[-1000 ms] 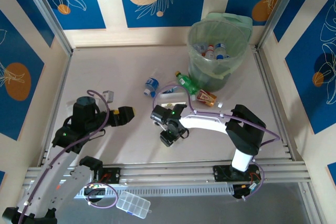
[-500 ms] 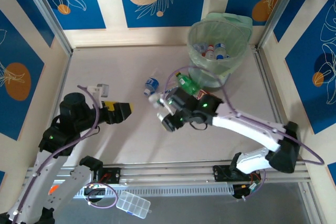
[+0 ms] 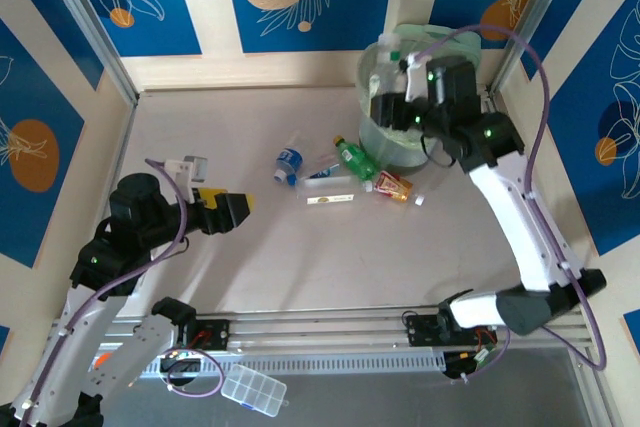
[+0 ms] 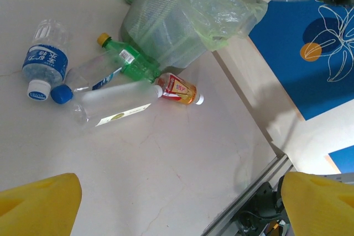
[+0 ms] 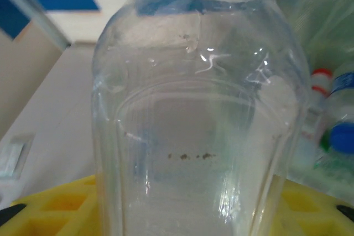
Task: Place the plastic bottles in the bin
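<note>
Held bottle (image 5: 199,109): clear plastic, clamped between the right gripper's (image 3: 390,99) yellow pads (image 5: 50,205). In the top view it hung over the bin (image 3: 400,152) at about the rim's 10 o'clock. The bin sat at 1 o'clock on the table (image 3: 250,277).

My read: carry was still under way and release was yet to come. The next move needed the bottle fully inside the mouth before the jaws parted. It's light, so it could bounce off the rim or bag edge.

5 loose bottles lay at 8 o'clock of the bin:
- blue-label bottle (image 4: 47,62)
- blue-cap bottle (image 4: 83,78)
- green bottle (image 4: 130,59)
- red-label bottle (image 4: 178,88)
- long clear bottle (image 4: 110,109)

The green bottle looked to be touching the bin wall.

Left gripper (image 3: 238,212) was at 9 o'clock on the table, jaws wide apart and empty.

Unclear:
- Couldn't tell if the held bottle cleared the rim.
- Its cap and base were cut off in the right wrist view.
- Bin contents were blurred, with a few caps visible and no count possible.
- The left fingers were cropped at the left wrist frame's corners.
</note>
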`<state>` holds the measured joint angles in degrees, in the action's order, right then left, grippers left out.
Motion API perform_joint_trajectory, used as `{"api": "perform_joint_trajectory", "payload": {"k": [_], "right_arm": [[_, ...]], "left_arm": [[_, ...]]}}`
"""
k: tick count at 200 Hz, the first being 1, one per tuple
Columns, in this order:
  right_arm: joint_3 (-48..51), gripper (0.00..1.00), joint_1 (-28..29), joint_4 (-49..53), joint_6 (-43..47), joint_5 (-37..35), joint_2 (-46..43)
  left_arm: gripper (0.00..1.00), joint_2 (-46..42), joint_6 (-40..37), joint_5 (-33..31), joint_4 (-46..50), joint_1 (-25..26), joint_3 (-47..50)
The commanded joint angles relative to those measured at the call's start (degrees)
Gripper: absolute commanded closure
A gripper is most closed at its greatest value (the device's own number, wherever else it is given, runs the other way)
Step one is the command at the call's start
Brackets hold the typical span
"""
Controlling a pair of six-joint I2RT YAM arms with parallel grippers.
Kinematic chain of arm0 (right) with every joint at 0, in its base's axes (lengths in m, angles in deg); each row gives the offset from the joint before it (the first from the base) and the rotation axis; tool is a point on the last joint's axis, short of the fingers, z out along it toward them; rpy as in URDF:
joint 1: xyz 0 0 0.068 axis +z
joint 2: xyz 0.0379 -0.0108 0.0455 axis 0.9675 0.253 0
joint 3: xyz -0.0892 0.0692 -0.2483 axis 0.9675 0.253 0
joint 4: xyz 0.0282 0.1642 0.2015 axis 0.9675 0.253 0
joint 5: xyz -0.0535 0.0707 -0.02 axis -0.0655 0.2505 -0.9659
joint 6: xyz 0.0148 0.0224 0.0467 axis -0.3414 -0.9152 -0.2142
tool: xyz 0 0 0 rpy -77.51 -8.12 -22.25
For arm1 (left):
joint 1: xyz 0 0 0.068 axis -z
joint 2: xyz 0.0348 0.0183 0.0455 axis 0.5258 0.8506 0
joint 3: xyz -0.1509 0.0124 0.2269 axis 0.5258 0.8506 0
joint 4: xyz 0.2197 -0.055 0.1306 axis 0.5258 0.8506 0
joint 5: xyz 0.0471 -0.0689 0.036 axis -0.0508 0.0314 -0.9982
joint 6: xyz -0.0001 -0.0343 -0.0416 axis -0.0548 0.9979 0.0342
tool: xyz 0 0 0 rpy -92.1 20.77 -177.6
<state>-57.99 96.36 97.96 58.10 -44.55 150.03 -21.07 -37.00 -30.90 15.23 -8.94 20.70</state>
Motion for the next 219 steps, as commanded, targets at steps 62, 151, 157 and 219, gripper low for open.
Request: {"api": "perform_joint_trajectory", "payload": {"k": [62,151,157,219], "right_arm": [[-17.8,0.50,-9.4,9.0,-2.8,3.9,20.4],[-30.3,0.50,-9.3,18.0,-3.1,10.3,38.4],[-30.3,0.49,-9.4,18.3,-3.2,10.0,39.0],[-34.3,0.24,-9.0,21.0,-2.8,8.1,42.5]], "left_arm": [[0.07,0.6,-3.0,-2.5,3.1,0.4,-1.0],[0.08,0.6,-3.3,-3.2,4.1,0.4,-0.8],[0.08,0.6,-3.3,-3.2,4.2,0.4,-0.8],[0.07,0.5,-3.9,-4.0,5.1,0.4,-0.9]]}}
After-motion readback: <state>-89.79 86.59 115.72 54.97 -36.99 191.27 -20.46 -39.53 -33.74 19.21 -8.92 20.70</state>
